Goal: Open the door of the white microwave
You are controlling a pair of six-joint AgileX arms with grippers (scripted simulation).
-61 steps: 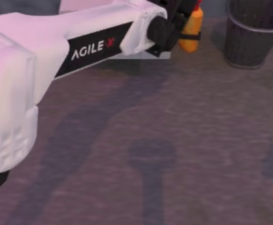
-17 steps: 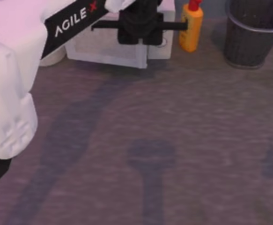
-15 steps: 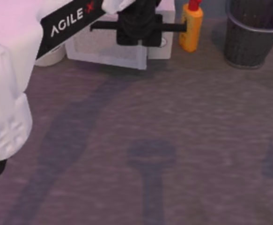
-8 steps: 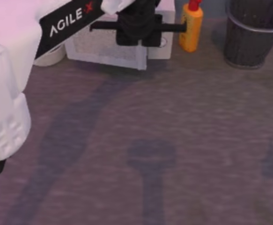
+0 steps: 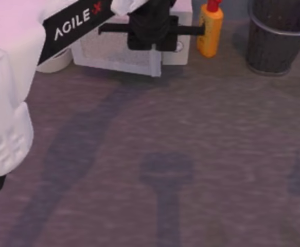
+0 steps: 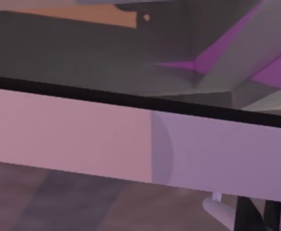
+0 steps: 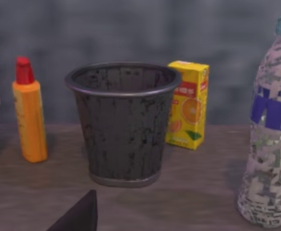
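At the counter's far edge, left gripper [image 5: 151, 32] over the white microwave [image 5: 180, 51].
Boxy white shell, flat door [image 5: 116, 50] with speckled grey mesh swung slightly ajar; whether the black jaws grip anything, I cannot tell. Beside it stand an orange bottle [image 5: 210, 31] and a dark round bin [image 5: 278, 36].

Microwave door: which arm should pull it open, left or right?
Left, probably. The left gripper is already over the microwave at the door. The right arm is out of the top view; its camera faces a bin.
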